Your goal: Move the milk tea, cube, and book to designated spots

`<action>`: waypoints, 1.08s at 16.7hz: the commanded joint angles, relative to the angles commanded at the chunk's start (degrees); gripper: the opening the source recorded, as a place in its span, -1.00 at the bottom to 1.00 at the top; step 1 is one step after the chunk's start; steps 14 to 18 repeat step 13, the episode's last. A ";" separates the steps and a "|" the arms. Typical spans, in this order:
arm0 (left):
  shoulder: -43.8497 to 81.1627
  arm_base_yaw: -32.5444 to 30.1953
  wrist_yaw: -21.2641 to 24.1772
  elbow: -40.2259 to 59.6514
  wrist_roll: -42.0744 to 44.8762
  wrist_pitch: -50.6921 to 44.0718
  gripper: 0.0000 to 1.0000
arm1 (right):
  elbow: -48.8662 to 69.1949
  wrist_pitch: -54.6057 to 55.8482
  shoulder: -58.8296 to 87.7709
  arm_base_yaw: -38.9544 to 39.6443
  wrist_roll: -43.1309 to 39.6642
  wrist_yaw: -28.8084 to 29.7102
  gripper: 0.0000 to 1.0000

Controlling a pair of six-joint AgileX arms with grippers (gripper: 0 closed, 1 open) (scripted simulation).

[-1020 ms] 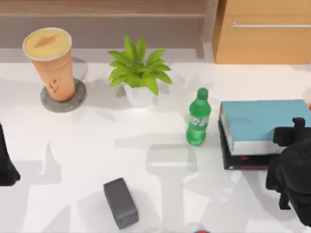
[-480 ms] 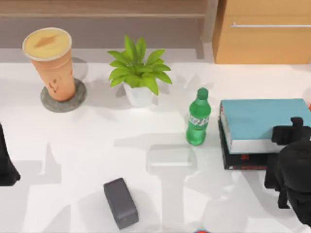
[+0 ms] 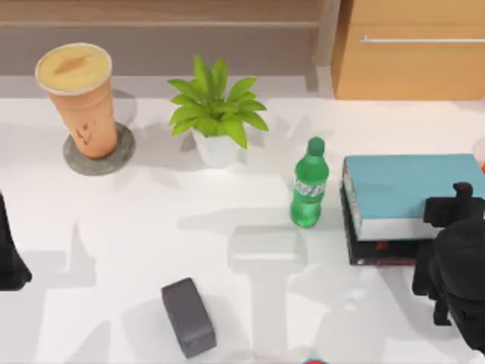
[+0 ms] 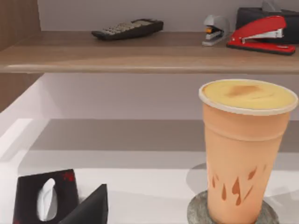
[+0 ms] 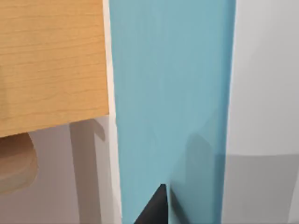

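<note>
Right gripper (image 3: 455,208) hangs at the right side of the table, over the near right part of the book (image 3: 405,186). Whether it is spread or pressed together I cannot tell. In the right wrist view the teal cover (image 5: 170,93) runs directly under the camera as one long band. The book lies flat on the thin black book (image 3: 379,254), with its long axis going left to right in the top view, and most of its length reaches leftward from the gripper. I judge this arm to be much the nearer one to it.

The left gripper (image 3: 9,265) is parked at the left edge, and its state also cannot be told. The milk tea (image 3: 82,98) stands upright on the grey coaster (image 3: 95,161), at the far left.
</note>
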 joint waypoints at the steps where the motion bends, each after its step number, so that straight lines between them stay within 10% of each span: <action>1: 0.00 0.00 0.00 0.00 0.00 0.00 1.00 | 0.00 0.00 0.00 0.00 0.00 0.00 0.06; 7: 0.00 0.00 0.00 0.00 0.00 0.00 1.00 | 0.00 0.00 0.00 0.00 0.00 0.00 0.96; 18: 0.00 0.00 0.00 0.00 0.00 0.00 1.00 | 0.00 0.00 0.00 0.00 0.00 0.00 1.00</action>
